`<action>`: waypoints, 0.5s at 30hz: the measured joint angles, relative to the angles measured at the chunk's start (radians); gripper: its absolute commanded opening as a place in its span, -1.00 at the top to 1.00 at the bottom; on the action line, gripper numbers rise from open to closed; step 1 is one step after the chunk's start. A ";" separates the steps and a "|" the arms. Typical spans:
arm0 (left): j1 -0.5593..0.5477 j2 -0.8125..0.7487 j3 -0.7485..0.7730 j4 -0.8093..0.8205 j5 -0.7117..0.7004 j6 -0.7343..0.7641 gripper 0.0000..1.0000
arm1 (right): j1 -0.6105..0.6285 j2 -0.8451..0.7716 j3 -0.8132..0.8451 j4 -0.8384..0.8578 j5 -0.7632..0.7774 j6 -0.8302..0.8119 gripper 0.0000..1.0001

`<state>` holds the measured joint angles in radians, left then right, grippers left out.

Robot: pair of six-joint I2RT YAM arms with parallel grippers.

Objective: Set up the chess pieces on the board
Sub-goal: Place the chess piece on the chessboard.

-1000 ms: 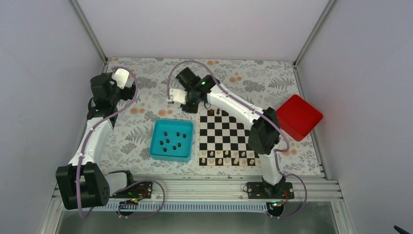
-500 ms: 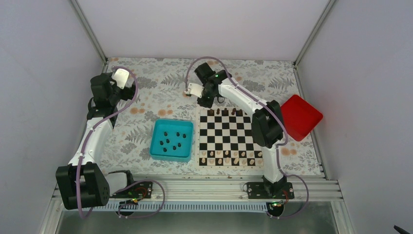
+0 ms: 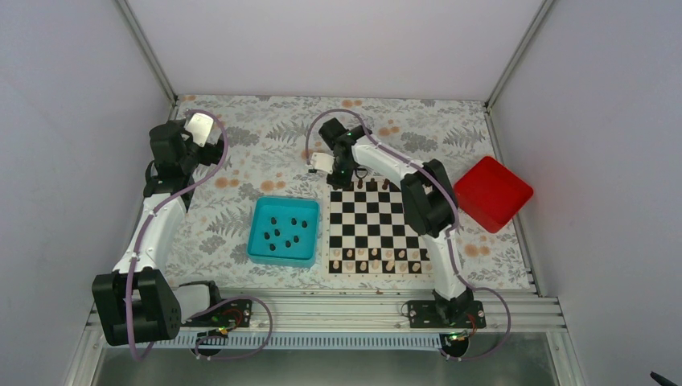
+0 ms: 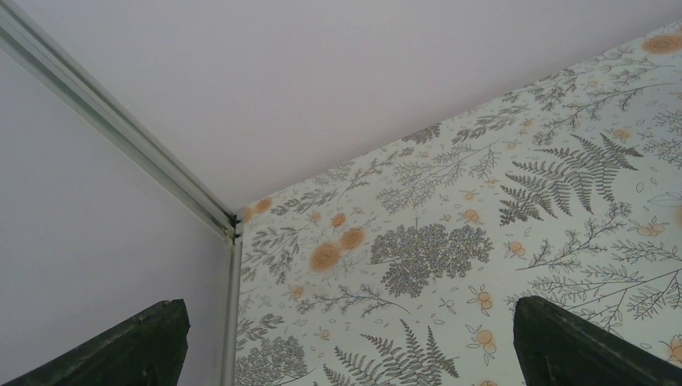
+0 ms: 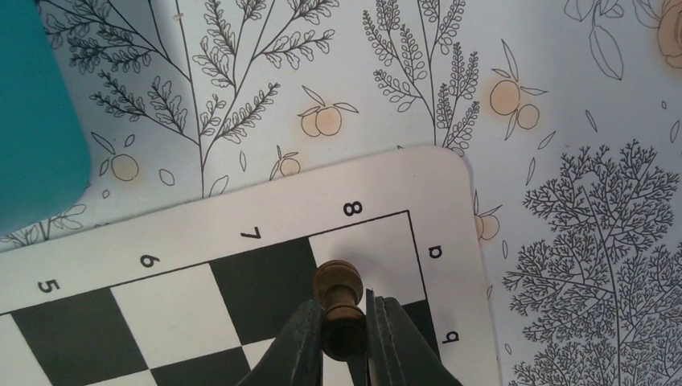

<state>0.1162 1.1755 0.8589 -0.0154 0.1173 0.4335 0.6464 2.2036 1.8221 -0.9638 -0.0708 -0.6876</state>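
Observation:
In the right wrist view my right gripper (image 5: 344, 320) is shut on a dark brown chess piece (image 5: 335, 281), gripped by its upper part with the round base sticking out past the fingertips. The piece hangs over the white corner square marked 8 and a on the board (image 5: 265, 221). From above, the right gripper (image 3: 334, 166) sits at the board's (image 3: 374, 222) far-left corner. A few dark chess pieces (image 3: 372, 184) stand on the far row, and several more (image 3: 283, 233) lie in the teal tray (image 3: 259, 243). My left gripper (image 4: 347, 305) is open and holds nothing, far back left (image 3: 193, 133).
Pale pieces (image 3: 374, 259) fill the board's two near rows. A red box (image 3: 492, 193) stands right of the board. The teal tray's corner (image 5: 36, 121) shows left of the board. The enclosure's walls and corner post (image 4: 121, 137) are close to the left gripper.
The right arm has carried the dark piece rightward from beyond the tray to the board's far-left corner and lowered it. The left arm has not moved.

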 measured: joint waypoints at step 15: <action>0.000 0.000 0.000 0.000 0.000 0.000 -1.00 | -0.008 0.027 0.003 0.020 0.006 0.000 0.86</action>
<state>0.1162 1.1755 0.8589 -0.0154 0.1173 0.4335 0.6380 2.2303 1.8248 -0.9440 -0.0650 -0.6880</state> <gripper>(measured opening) 0.999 0.110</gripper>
